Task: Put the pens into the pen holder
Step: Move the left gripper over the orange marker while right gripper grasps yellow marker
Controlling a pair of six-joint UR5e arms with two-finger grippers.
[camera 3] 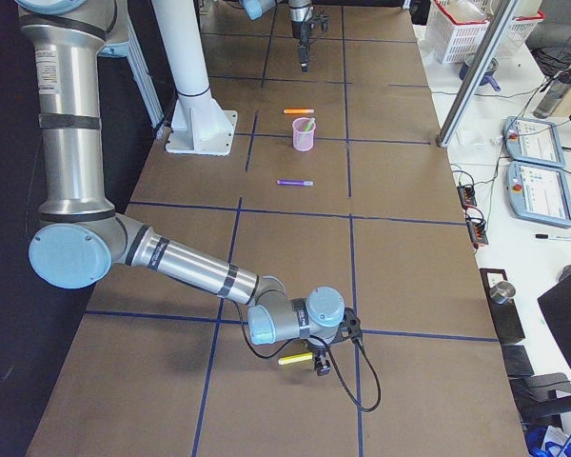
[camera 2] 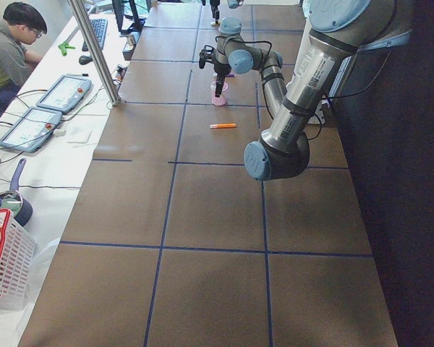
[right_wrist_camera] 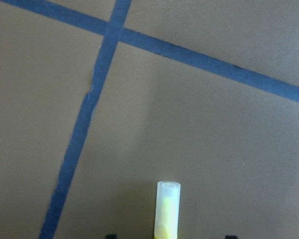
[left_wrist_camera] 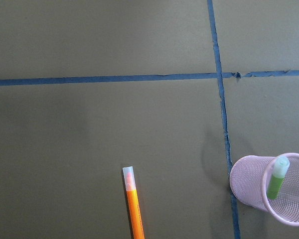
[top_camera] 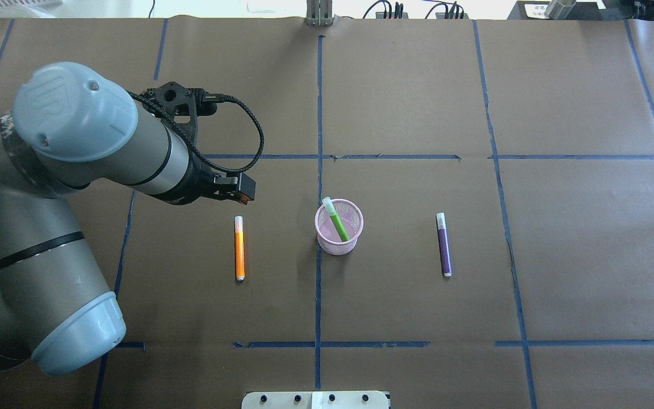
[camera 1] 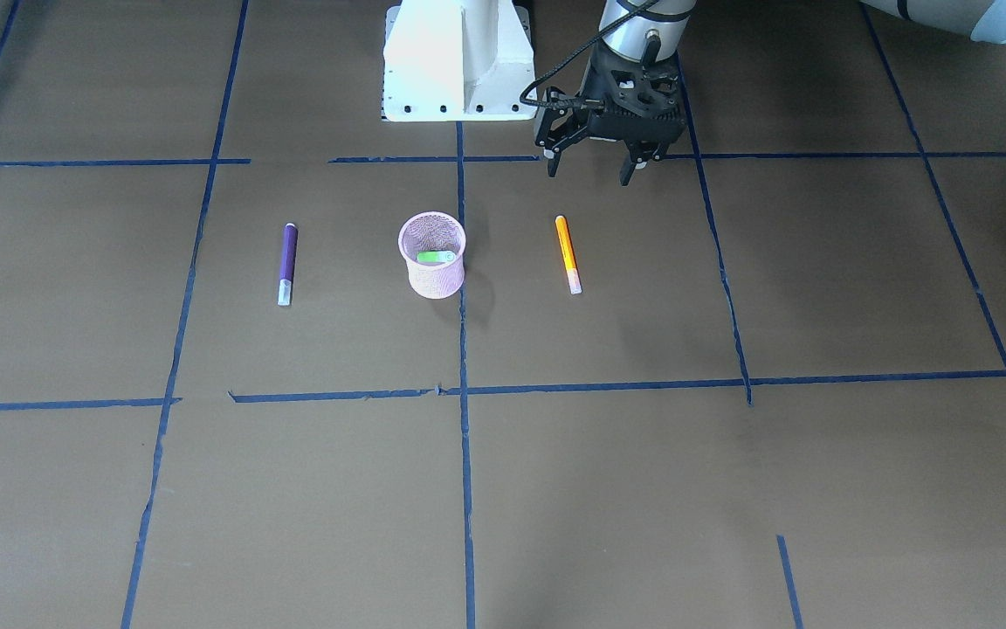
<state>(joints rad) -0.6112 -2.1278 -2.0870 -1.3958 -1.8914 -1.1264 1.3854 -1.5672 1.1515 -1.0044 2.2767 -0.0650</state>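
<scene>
The pink mesh pen holder [camera 1: 435, 278] [top_camera: 335, 245] stands mid-table with the green pen [camera 1: 436, 257] [top_camera: 337, 221] leaning inside it. The orange pen [camera 1: 567, 253] [top_camera: 239, 248] [left_wrist_camera: 133, 204] lies flat on my left side of it. The purple pen [camera 1: 287, 262] [top_camera: 444, 244] lies flat on the other side. My left gripper [camera 1: 595, 170] is open and empty, above the table near the orange pen. My right gripper [camera 3: 321, 367] is low, far from the holder, over a yellow pen [right_wrist_camera: 167, 209] [camera 3: 293, 359]. It does not grip that pen yet.
The white robot pedestal [camera 1: 458, 61] stands behind the holder. Blue tape lines [camera 1: 465, 489] cross the brown table. An operator [camera 2: 7, 43], tablets [camera 2: 30, 129] and a white basket [camera 2: 3, 260] sit along the far side bench.
</scene>
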